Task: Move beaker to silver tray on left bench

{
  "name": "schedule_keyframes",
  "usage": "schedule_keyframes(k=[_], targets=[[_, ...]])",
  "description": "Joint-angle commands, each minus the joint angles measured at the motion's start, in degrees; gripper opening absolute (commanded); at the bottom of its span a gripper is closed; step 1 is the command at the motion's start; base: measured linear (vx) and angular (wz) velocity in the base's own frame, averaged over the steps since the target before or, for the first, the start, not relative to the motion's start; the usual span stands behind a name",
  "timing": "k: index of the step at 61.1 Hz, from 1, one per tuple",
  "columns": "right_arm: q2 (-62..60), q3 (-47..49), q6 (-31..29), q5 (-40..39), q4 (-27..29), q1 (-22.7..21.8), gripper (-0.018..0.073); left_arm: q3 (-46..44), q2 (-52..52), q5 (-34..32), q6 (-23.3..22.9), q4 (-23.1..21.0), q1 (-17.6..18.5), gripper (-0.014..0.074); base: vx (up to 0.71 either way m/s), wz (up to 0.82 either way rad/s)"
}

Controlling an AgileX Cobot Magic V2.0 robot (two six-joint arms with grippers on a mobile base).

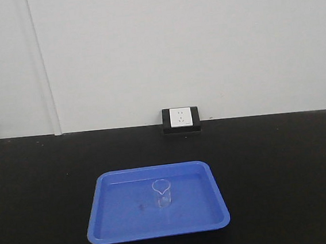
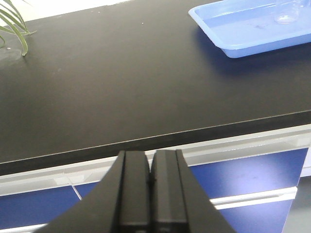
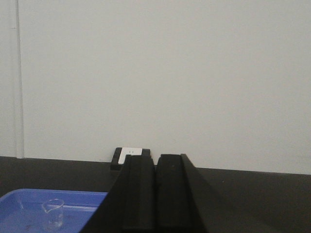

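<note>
Beaker position: We find the beaker (image 1: 162,193) standing upright near the middle of the blue tray (image 1: 123,221). It looks empty. We cannot fix which way its spout points.
Blue tray: It rests flat on the black countertop (image 1: 36,180), in front of the wall socket (image 1: 180,119) and well apart from it.
Destination: The silver tray appears in none of the views, so we cannot state where it lies.
Left gripper (image 2: 149,158): The fingers are pressed together with nothing between them. It sits low, off the bench's front edge above the blue cabinet fronts (image 2: 252,174), well apart from the beaker.
Right gripper (image 3: 155,160): The fingers are likewise closed against each other and hold nothing. It faces the wall, with the beaker low to its left.
Handling: We judge the beaker light, rigid and thin-walled. The smooth glass is likely slippery, it would break if dropped or crushed, and a sideways nudge could tip it.
Hold point: We recommend gripping across the cylindrical wall at about mid-height, below the flared rim and clear of the spout, with a modest squeeze.
Task state: In our judgement the pickup is not yet begun. Whichever pincer is used must first spread wider than the glass.
Risk: A closed finger could strike the beaker, or the beaker could slip during the carry.
</note>
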State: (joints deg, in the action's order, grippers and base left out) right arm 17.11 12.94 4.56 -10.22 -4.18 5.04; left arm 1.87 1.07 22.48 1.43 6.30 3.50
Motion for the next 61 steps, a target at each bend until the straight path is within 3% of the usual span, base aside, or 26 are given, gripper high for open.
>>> schedule_keyframes(k=[1,9,24,30,40,53,61], targets=[[11.9,7.8,-3.7,-7.0,-0.6,-0.1,-0.0011,1.1,0.5,-4.7,-0.1,-0.2,0.2,0.0001,0.00,0.00],[28.2,13.7,-3.9,-15.1,-0.6,-0.1,-0.0011,1.1,0.5,-4.7,-0.1,-0.2,0.2,0.0001,0.00,0.00],[46.2,16.5,-3.6,-31.1,-0.7,0.0,-0.0009,1.1,0.5,-4.7,-0.1,-0.2,0.2,0.0001,0.00,0.00],[50.7,16.5,-3.6,-35.7,-2.8,0.0,0.0003,1.1,0.5,-4.7,-0.1,-0.2,0.2,0.0001,0.00,0.00],[55.0,16.5,-1.4,-36.7,-9.5,0.0,0.0068,1.1,0.5,-4.7,-0.1,-0.2,0.2,0.0001,0.00,0.00],[60.4,16.5,4.7,-38.1,-17.5,0.0,0.0273,1.1,0.5,-4.7,-0.1,-0.2,0.2,0.0001,0.00,0.00],[67.2,16.5,6.5,-47.7,-21.2,0.0,0.0506,1.1,0.5,-4.7,-0.1,-0.2,0.2,0.0001,0.00,0.00]])
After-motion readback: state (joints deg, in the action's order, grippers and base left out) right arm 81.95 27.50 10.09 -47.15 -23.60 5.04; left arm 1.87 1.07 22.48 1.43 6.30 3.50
